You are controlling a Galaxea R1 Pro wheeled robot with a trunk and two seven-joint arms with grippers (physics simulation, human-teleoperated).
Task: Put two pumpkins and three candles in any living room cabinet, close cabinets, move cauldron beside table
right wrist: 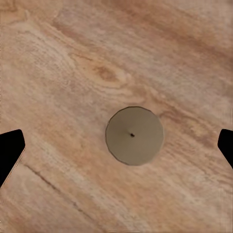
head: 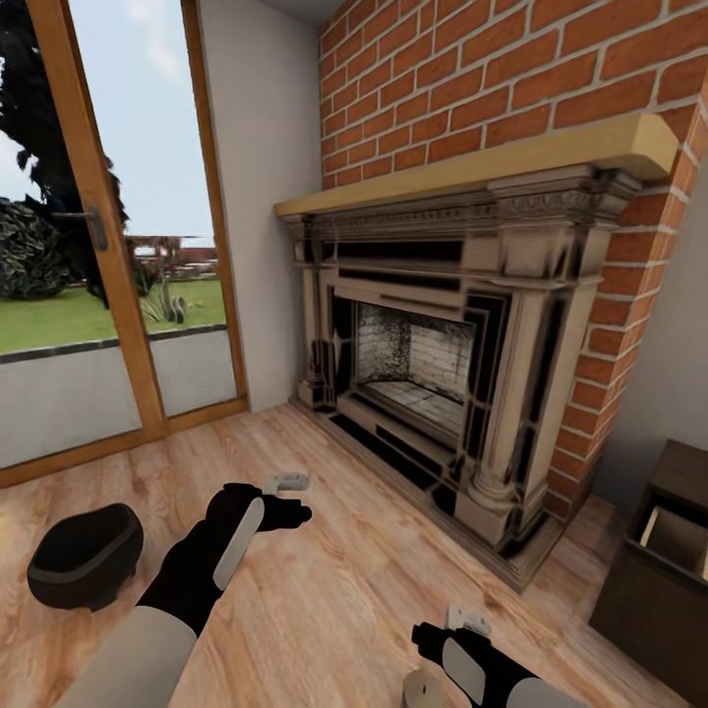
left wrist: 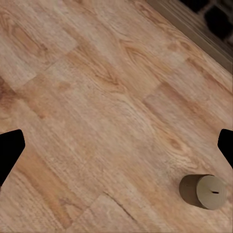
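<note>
Brickwork and a carved fireplace (head: 433,364) dominated the head view, and everything else was best placed against it. The wooden floor (head: 334,590) ran out from its hearth. To the side of it away from the glass door, the cabinet (head: 661,580) was seen with a pull-out front standing open on a lighter interior. On the floor well out from the hearth, toward the door, the cauldron (head: 84,556) sat untouched. Nearer the hearth the left pincer (head: 291,482) was held over bare boards; its fingers were seen wide apart in the left wrist view, with nothing between them. Farther out, the right pincer (head: 468,620) hung directly above a candle (right wrist: 135,135), spread wide and empty.

The step in hand was judged to be the pickup of that candle. A straight descent and a closing on its sides would be called for next, then carriage to the open cabinet.

The candle's wick and its centring between the fingers were shown by the right wrist view; in the head view it was reduced to a sliver at the frame edge.
</note>
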